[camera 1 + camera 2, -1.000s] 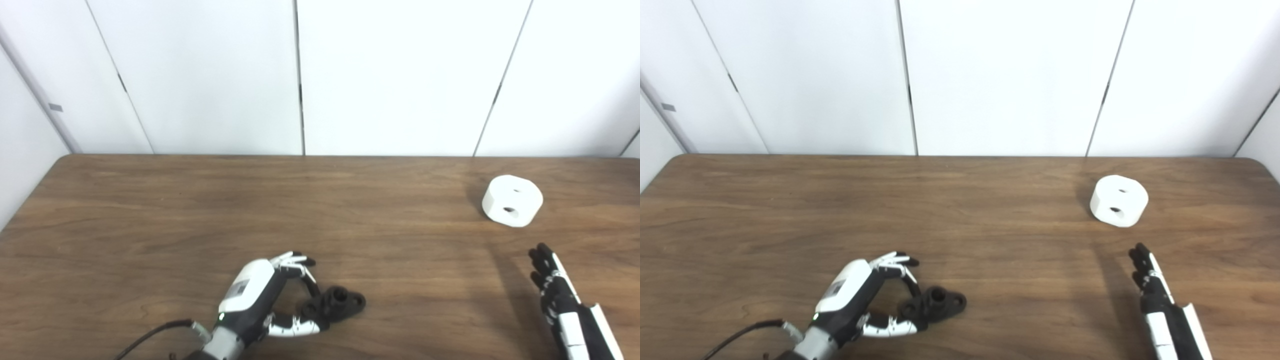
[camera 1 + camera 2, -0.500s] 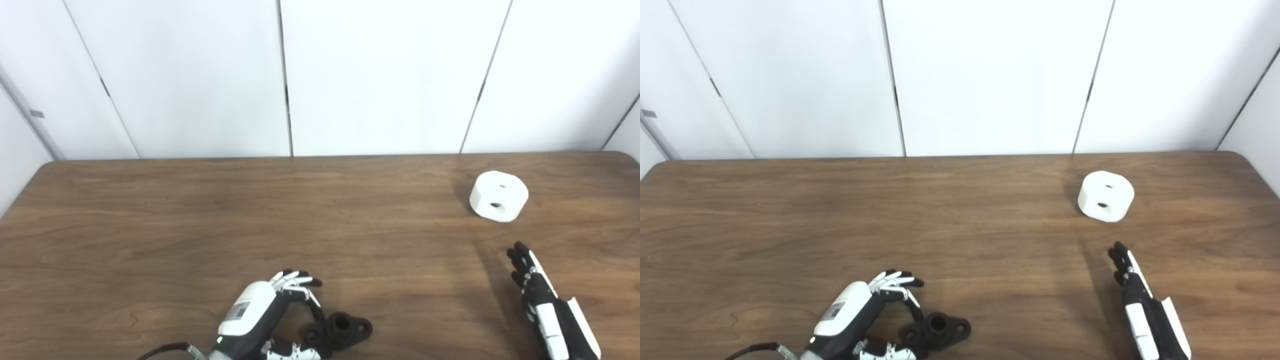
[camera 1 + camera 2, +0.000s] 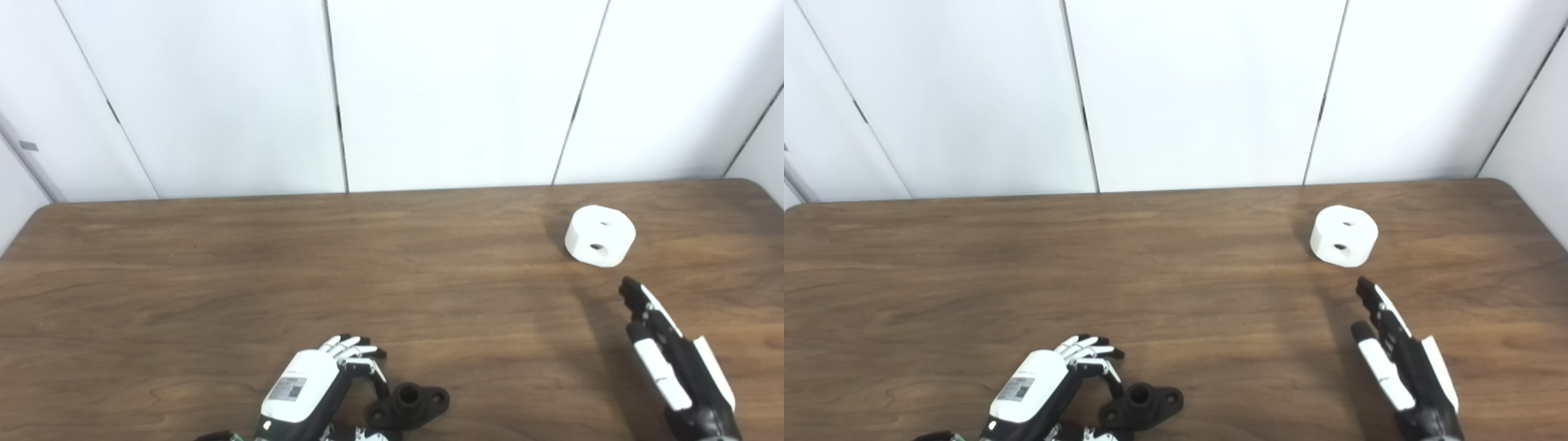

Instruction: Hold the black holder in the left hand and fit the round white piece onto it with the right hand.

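The black holder [image 3: 409,405] lies flat on the wooden table [image 3: 245,275] near the front edge, with its short tube pointing up. My left hand [image 3: 315,389] is beside it on the left, with fingers and thumb curled onto the holder's left end. The round white piece [image 3: 600,236], with two small holes, sits at the far right of the table. My right hand [image 3: 667,358] is open and empty, its fingers straight and pointing at the white piece from a short way in front of it. The same scene shows in the right eye view, with the holder [image 3: 1142,404] and the white piece [image 3: 1344,236].
White wall panels [image 3: 453,92] stand right behind the table's far edge. The table's right corner is just beyond the white piece. Bare wood lies between the two hands.
The camera has shifted, so the whole picture moved. My right hand has reached forward, closer to the white piece. My left hand stays curled on the holder's left end.
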`<action>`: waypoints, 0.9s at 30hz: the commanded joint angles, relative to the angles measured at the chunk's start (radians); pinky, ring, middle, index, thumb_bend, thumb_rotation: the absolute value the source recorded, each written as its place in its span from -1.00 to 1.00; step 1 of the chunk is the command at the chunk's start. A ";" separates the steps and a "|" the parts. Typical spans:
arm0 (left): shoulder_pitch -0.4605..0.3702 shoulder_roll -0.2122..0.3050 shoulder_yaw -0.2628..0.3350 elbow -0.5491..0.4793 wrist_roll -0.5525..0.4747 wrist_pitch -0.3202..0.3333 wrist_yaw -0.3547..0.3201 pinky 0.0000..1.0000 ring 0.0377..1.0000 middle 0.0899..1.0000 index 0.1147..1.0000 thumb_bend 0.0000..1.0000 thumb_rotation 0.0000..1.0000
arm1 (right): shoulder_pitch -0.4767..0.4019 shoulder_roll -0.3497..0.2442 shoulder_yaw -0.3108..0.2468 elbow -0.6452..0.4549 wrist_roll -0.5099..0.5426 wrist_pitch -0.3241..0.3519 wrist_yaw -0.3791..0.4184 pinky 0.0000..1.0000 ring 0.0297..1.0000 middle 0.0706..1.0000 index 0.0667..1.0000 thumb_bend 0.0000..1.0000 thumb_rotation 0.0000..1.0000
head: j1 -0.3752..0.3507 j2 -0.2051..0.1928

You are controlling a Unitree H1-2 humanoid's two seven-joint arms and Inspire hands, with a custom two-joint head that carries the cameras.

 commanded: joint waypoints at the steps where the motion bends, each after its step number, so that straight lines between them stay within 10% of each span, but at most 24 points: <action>1: 0.046 0.018 -0.014 0.040 0.046 0.034 -0.056 0.84 0.75 0.55 -0.15 0.04 -0.90 | -0.031 -0.030 -0.020 -0.047 0.001 -0.008 -0.008 1.00 0.94 0.88 0.85 0.06 0.69 | -0.007 0.001; 17: 0.057 0.040 0.017 0.059 0.011 -0.010 -0.045 0.81 0.74 0.54 -0.16 0.04 -0.91 | -0.234 -0.124 -0.033 -0.032 -0.191 0.124 -0.035 0.92 0.95 0.93 0.89 0.41 -0.04 | -0.145 -0.042; 27: 0.059 0.066 0.038 0.080 -0.008 -0.040 -0.043 0.83 0.76 0.55 -0.15 0.03 -0.91 | -0.409 -0.207 0.003 0.068 -0.346 0.216 -0.036 0.92 0.94 0.93 0.87 0.59 -0.14 | -0.196 -0.052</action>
